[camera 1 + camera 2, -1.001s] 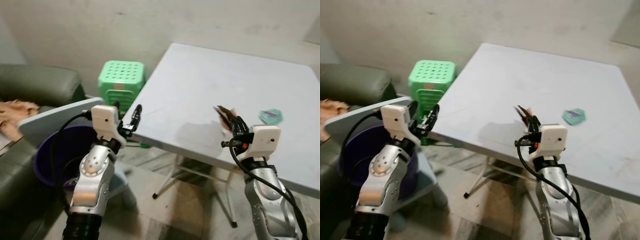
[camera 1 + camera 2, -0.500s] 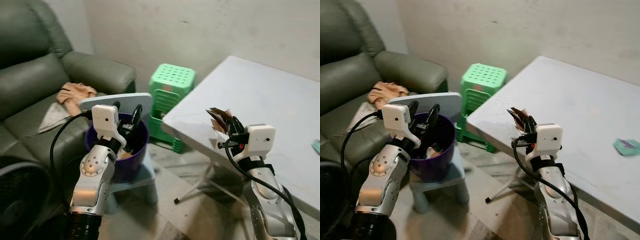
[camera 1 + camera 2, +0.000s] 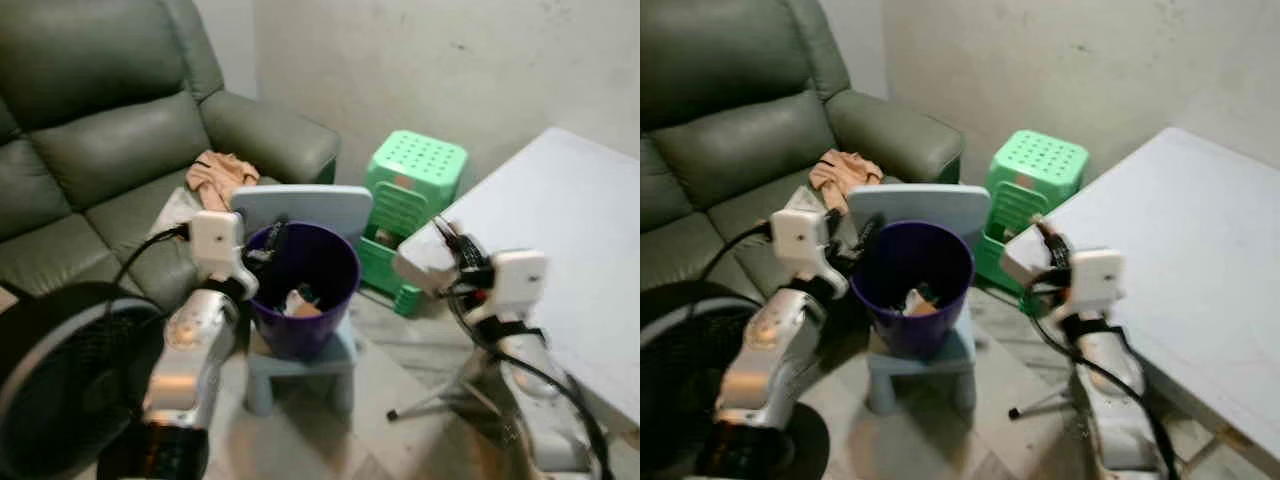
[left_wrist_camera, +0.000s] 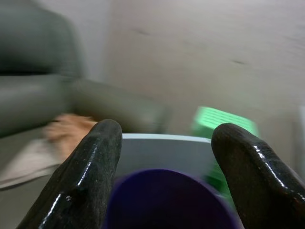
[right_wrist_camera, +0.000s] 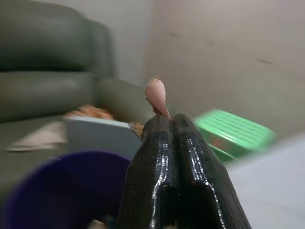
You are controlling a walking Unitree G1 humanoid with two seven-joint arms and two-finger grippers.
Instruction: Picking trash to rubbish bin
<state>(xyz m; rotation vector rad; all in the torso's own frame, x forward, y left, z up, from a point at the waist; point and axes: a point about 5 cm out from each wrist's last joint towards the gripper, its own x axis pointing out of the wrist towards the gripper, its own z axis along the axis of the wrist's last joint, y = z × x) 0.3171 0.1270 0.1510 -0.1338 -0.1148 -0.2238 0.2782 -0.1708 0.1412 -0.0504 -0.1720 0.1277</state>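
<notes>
nearest the robot, a black round fan [image 3: 60,370] fills the lower left corner beside the left arm. the left gripper [image 3: 268,240] hangs at the near rim of the purple rubbish bin [image 3: 912,285], its jaws apart and holding nothing. the right gripper [image 3: 1044,236] is up in front of the corner of the white bench [image 3: 1180,250], jaws pressed together on a thin scrap of wrapper [image 5: 156,95] whose tip pokes out past the fingertips [image 5: 167,125].

the bin stands on a small pale blue chair [image 3: 920,365], with some rubbish already inside and the chair's grey-blue backrest behind it. the held scrap is to the right of the bin mouth, not yet over it, so releasing now would likely drop it on the floor or the chair.

the pinch catches only a small edge of the scrap, and the blurred views suggest the body is moving; a jolt could shake it loose. a swing toward the bin could also knock its rim and tip it off the chair.

behind sit the green plastic stool [image 3: 415,180] and the dark green sofa [image 3: 110,130] with a tan cloth [image 3: 220,175] on it.
</notes>
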